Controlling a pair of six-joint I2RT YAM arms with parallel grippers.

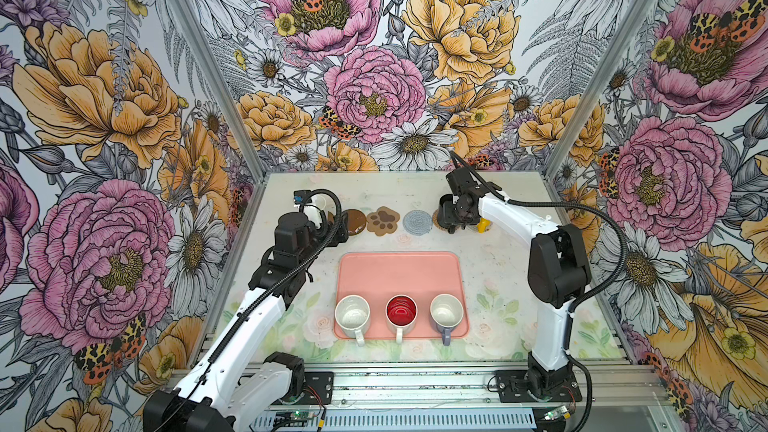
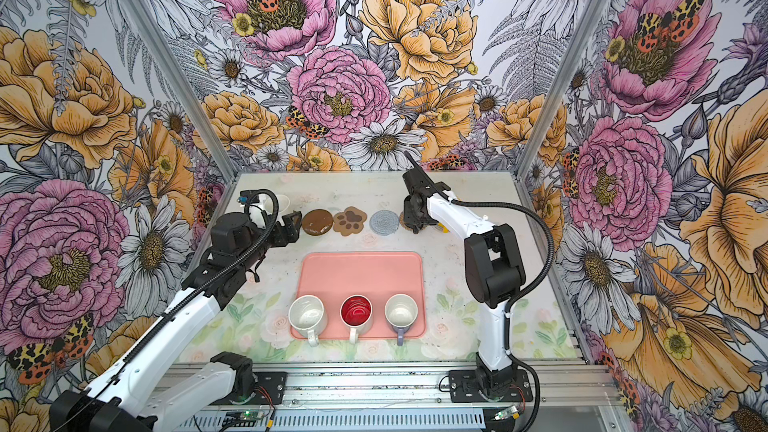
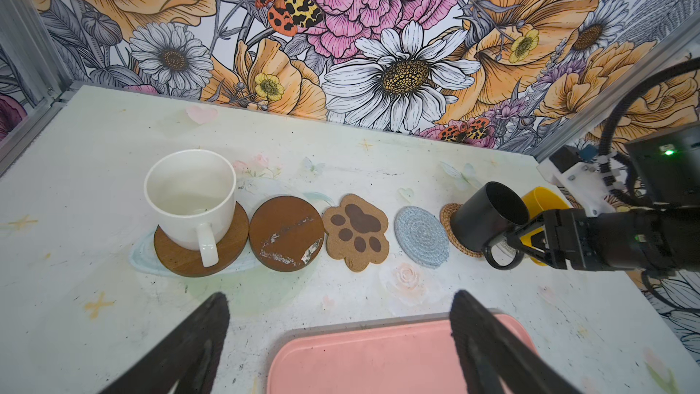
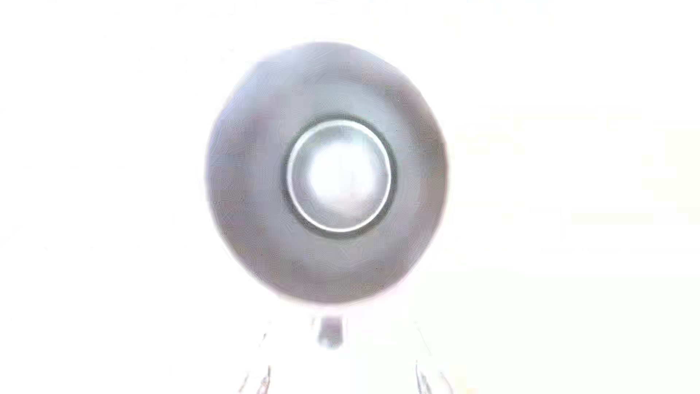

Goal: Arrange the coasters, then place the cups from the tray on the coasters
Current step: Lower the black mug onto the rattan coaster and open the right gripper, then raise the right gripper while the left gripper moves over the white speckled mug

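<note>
Three mugs [image 1: 352, 314]: near edge of tray [image 1: 399, 272].
Left gripper [image 3: 339, 297]: wide, empty, at tray's far edge, opposite.
Right gripper [image 3: 511, 244]: at black mug [image 3: 488, 214]; grip unclear.

The right wrist view is bleaching to white around a blurred grey round shape [image 4: 325, 172]. In both top views the right gripper [image 1: 456, 224] is covering most of the woven mat [image 1: 435, 217] under it, with the yellow mug [image 1: 483, 226] beside it mostly hiding. The tray [image 3: 378, 354] near the left gripper [image 3: 341, 297] is running off the picture's edge.
</note>
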